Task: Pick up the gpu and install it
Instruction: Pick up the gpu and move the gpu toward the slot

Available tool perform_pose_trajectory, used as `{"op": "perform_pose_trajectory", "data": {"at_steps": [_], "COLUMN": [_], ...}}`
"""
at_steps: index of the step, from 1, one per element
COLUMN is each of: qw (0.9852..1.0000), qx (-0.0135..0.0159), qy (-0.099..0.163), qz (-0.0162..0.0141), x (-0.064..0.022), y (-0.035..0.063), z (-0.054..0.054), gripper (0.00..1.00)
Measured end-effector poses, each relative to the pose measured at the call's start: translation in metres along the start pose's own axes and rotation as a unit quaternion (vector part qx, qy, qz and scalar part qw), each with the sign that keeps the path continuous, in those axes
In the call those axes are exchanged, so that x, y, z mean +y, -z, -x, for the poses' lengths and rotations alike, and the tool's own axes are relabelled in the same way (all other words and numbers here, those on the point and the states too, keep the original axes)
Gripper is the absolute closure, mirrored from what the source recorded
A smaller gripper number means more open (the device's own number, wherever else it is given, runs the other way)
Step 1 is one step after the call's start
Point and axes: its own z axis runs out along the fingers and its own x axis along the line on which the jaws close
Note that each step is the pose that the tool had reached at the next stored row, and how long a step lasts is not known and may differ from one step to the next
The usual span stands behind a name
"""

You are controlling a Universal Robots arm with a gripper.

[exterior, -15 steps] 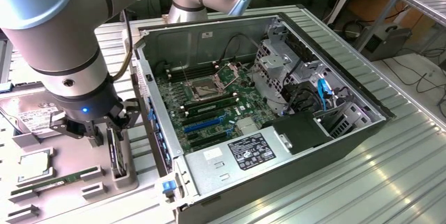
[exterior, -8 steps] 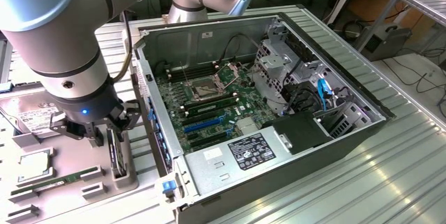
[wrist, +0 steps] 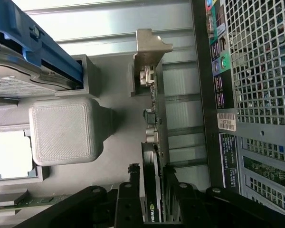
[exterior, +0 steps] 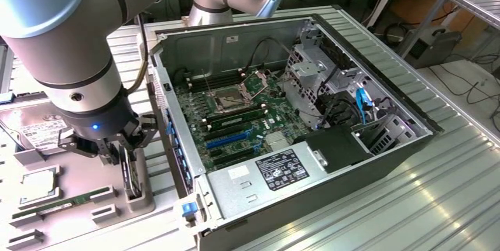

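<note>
Tool (wrist: 151,168) straddled the upright gpu (wrist: 154,142) beside the open computer case (exterior: 226,43).
We could not tell whether it gripped.

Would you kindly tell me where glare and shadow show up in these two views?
Exterior view: bright glare streaks the ribbed metal table, while the computer case is shadowed around its drive corner. Wrist view: the table glares pale beyond the gpu, and the end effector at the gpu reads as a dark silhouette.
</note>
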Motion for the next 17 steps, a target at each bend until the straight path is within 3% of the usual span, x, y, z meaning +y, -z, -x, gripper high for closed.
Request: {"op": "perform_pose_trajectory", "data": {"at_steps": [5, 11, 12, 17], "qw": [1.0000, 0.9993, 0.9984, 0.9983], "qx": [0.0001, 0.0018, 0.0029, 0.0031], "qy": [0.002, 0.036, 0.056, 0.059], "qz": [0.0001, 0.0014, 0.0021, 0.0022], "x": [0.0000, 0.0000, 0.0000, 0.0000], "y": [0.0000, -0.0001, -0.0002, -0.0001], "z": [0.0000, 0.0000, 0.0001, 0.0002], "gripper": [0.73, 0.73, 0.74, 0.74]}}
